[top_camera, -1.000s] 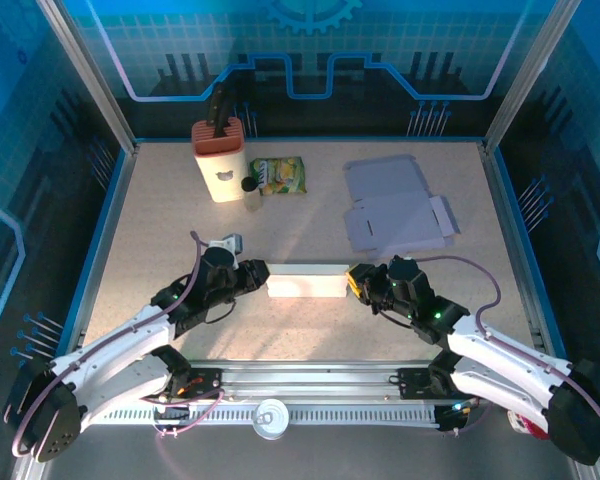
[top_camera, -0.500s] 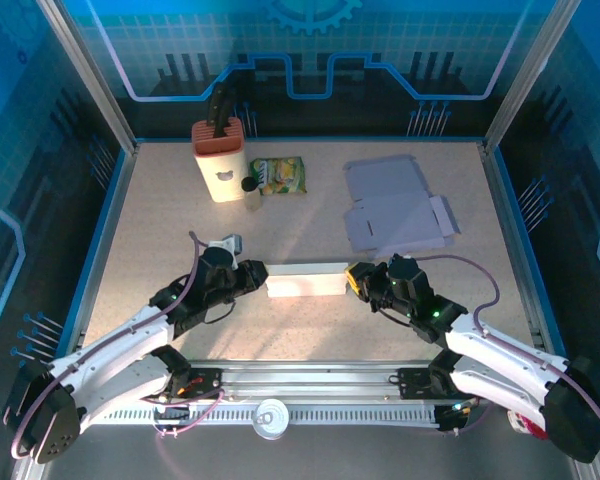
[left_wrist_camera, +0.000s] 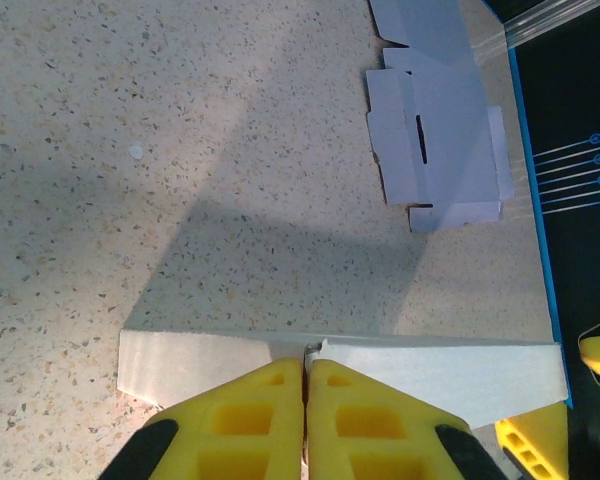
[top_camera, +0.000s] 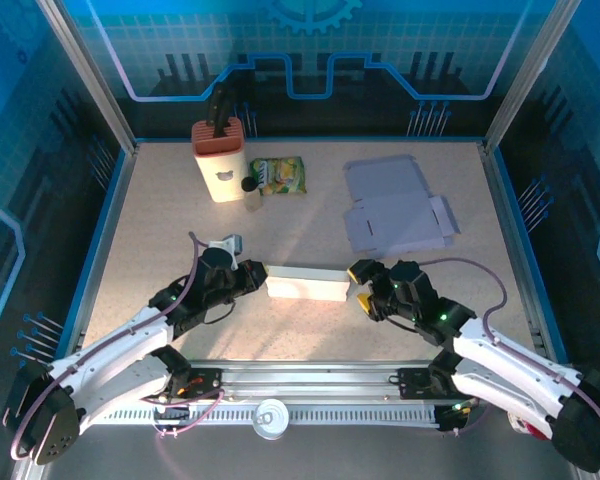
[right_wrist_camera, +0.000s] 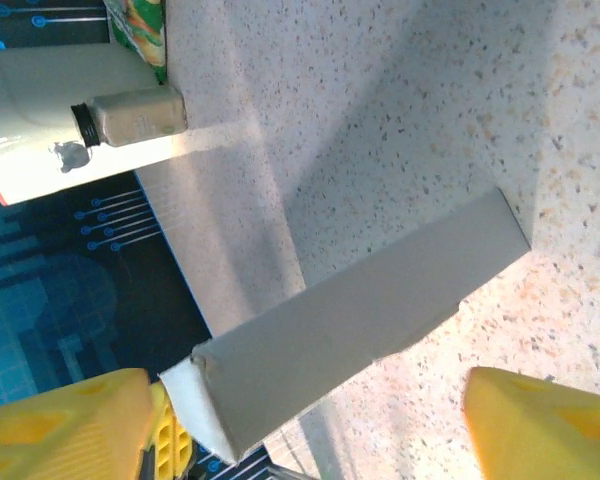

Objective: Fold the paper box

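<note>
Since a second ago right jaws sprung wide apart, holding nothing, off the right end of the paper box [top_camera: 305,283], left jaws pressed fully together at its left end, box lying mid-way across the surface [top_camera: 160,230], flat cardboard blank [top_camera: 395,205] beyond.

Bright overhead light, blue surround
Soft diagonal shadows are cast across the bench [left_wrist_camera: 80,100] beside the paper box [left_wrist_camera: 430,365]; close foreground is blurred in wrist views.

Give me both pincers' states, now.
Left pincer: closed at the paper box's end; a grip cannot be told.
Right pincer: open beside the box's other end, holding nothing.
</note>
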`<state>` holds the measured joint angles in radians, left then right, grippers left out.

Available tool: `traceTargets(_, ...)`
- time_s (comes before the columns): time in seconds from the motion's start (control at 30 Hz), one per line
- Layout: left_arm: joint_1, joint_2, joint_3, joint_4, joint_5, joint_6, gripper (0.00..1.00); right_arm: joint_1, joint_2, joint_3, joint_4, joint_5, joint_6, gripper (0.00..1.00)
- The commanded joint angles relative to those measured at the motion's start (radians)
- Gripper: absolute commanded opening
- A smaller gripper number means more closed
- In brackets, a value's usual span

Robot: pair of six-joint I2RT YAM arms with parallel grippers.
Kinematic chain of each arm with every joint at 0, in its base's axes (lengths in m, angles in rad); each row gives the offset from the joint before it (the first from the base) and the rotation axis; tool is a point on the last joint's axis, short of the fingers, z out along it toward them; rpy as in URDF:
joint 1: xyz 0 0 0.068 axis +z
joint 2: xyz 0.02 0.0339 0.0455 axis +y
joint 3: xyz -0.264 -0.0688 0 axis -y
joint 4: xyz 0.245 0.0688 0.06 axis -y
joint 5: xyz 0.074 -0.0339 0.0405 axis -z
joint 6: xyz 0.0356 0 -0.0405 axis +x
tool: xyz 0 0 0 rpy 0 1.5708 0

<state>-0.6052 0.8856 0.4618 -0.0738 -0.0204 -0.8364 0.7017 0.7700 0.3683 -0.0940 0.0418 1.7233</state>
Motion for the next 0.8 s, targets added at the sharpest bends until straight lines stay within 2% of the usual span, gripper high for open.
traceTargets(0.0,-0.008,0.01,-0.026,-0.137,0.021,0.012,0.06,0.022,-0.014,0.012,-0.031,0.052,0.105,0.89)
traceTargets(0.33,-0.025,0.0,-0.029,-0.134,0.014,0.008,0.06,0.018,0.212,0.026,0.27,-0.038,0.288,0.94)
traceTargets(0.53,-0.034,-0.005,-0.025,-0.138,0.004,0.014,0.05,0.01,0.34,0.07,0.31,-0.058,0.344,0.94)
traceTargets(0.63,-0.038,-0.008,-0.026,-0.138,-0.001,0.016,0.05,0.003,0.404,0.079,0.347,-0.065,0.356,0.91)
traceTargets(0.77,-0.042,-0.018,-0.027,-0.147,-0.005,0.02,0.05,-0.03,0.515,0.063,0.495,-0.131,0.356,0.84)
